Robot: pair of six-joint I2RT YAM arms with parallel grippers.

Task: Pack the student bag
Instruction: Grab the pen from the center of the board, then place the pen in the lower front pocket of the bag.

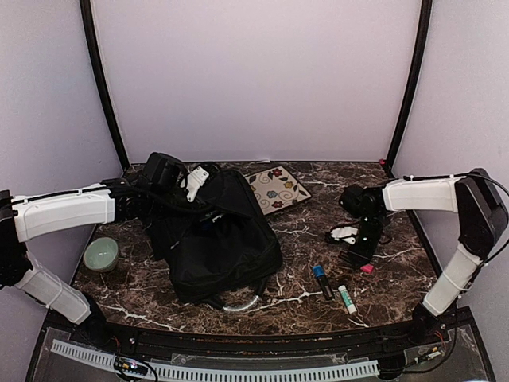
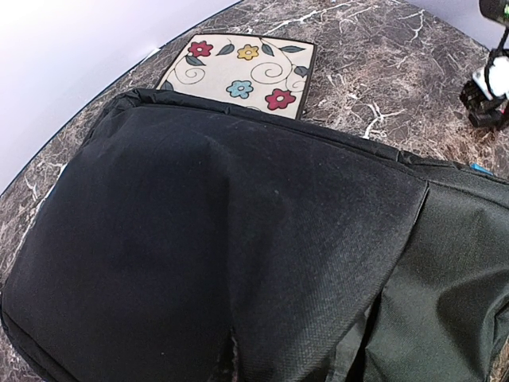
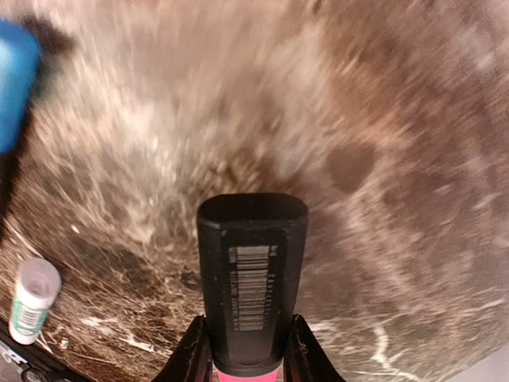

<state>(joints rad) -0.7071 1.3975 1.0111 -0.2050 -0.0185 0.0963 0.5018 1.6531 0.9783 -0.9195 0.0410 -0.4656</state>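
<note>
The black student bag [image 1: 219, 239] lies left of centre on the marble table, its grey-white handle [image 1: 238, 303] at the near edge. My left gripper [image 1: 176, 181] is at the bag's far left top. In the left wrist view the bag's fabric [image 2: 238, 239] fills the frame, hides the fingers and bunches to a pinch at the bottom middle. My right gripper [image 1: 364, 253] is shut on a black marker with a pink band [image 3: 253, 270], held just above the table to the right of the bag; its pink end [image 1: 367, 269] points toward me.
A floral pad [image 1: 277, 189] lies behind the bag, also in the left wrist view [image 2: 242, 68]. A blue-capped marker [image 1: 322, 280] and a green-white glue stick [image 1: 347, 298] lie near my right gripper. A green bowl [image 1: 101, 255] sits at left.
</note>
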